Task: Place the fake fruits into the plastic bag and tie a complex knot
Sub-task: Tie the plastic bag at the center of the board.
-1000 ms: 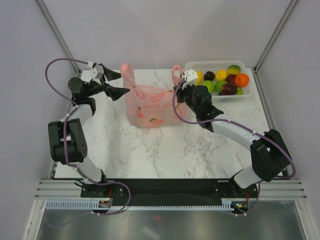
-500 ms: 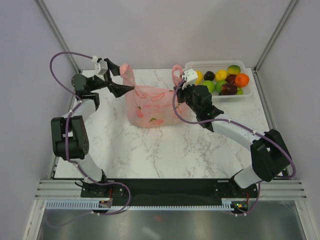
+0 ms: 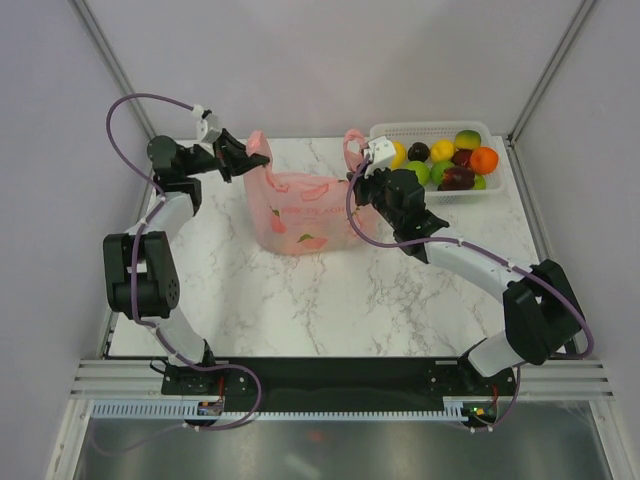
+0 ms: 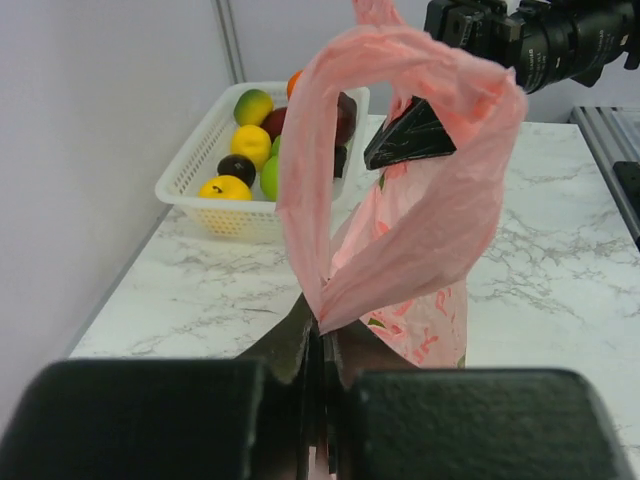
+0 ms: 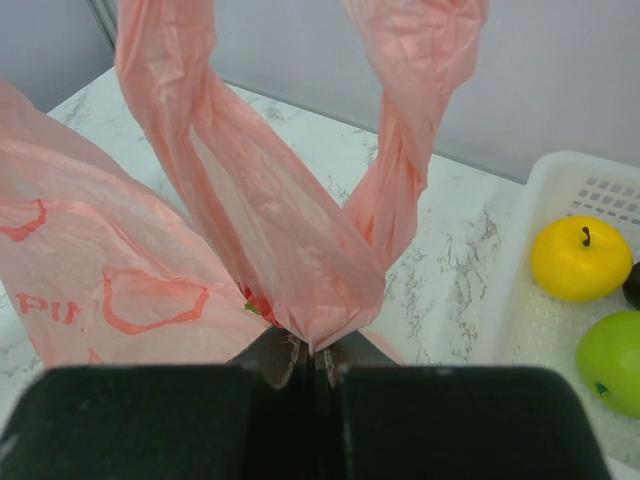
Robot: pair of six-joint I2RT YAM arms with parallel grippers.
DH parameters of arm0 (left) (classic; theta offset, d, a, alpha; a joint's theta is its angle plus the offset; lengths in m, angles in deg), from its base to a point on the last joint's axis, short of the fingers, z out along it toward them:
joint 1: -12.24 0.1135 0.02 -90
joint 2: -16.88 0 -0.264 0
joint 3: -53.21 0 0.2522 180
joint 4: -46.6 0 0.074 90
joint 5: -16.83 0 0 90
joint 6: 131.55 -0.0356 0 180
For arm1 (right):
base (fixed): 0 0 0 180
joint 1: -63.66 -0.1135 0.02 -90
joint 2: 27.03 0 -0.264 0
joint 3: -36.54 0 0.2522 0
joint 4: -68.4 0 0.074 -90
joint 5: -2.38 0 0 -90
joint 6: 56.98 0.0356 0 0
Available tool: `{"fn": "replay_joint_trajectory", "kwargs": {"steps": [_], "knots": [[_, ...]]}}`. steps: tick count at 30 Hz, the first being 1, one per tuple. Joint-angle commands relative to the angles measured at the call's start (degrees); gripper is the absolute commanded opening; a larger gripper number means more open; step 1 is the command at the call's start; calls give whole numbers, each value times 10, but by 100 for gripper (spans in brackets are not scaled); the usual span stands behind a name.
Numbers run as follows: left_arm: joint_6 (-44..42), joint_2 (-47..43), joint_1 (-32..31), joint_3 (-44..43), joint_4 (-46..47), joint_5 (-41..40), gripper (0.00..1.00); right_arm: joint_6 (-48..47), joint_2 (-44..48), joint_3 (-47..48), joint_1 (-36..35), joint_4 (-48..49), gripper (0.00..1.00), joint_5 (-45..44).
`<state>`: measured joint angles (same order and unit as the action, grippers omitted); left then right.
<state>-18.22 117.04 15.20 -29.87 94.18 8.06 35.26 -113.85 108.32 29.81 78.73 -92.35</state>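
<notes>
The pink plastic bag [image 3: 305, 212] stands upright at the back middle of the table. My left gripper [image 3: 248, 160] is shut on its left handle loop [image 4: 400, 150], pinched at the loop's base [image 4: 322, 325]. My right gripper [image 3: 358, 172] is shut on the right handle loop [image 5: 290, 250], with the film bunched between its tips [image 5: 315, 350]. The two handles are apart and no knot shows. The fake fruits [image 3: 447, 160] lie in the white basket: yellow [image 5: 580, 258], green [image 5: 610, 360], orange [image 3: 483, 160] and dark ones. The film hides what is inside the bag.
The white lattice basket [image 3: 430, 128] sits at the back right corner, close to my right gripper, and shows behind the bag from the left wrist [image 4: 215, 215]. Metal frame posts rise at both back corners. Walls enclose the marble table [image 3: 330, 300].
My left gripper has swung right from beside the bag to its left handle and gone from open to shut on it. The right arm and the bag have stayed put.
</notes>
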Motion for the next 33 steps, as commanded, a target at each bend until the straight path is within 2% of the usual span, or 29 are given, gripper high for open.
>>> {"fn": "replay_joint_trajectory", "kwargs": {"steps": [1,5,6,10,16,20,28,33], "knots": [[-98,-19,-1,-26,-127,-12,2,-1,29,26,3,-5,0,13],[-212,-58,-19,-28,-281,-61,2,3,31,40,2,-33,0,32],[-281,-76,-31,-28,-356,-77,2,4,32,47,3,-47,0,35],[-412,-116,-81,-42,-498,-158,2,-5,32,69,3,-90,0,70],[-588,-186,-151,-31,-642,-302,2,5,12,109,12,-150,0,118],[-675,-208,-195,-30,-698,-350,2,15,11,116,19,-152,0,165],[-762,-204,-260,-34,-736,-414,2,12,8,113,23,-162,0,230],[-793,-175,-317,-47,-736,-514,2,12,12,95,24,-156,0,261]]}}
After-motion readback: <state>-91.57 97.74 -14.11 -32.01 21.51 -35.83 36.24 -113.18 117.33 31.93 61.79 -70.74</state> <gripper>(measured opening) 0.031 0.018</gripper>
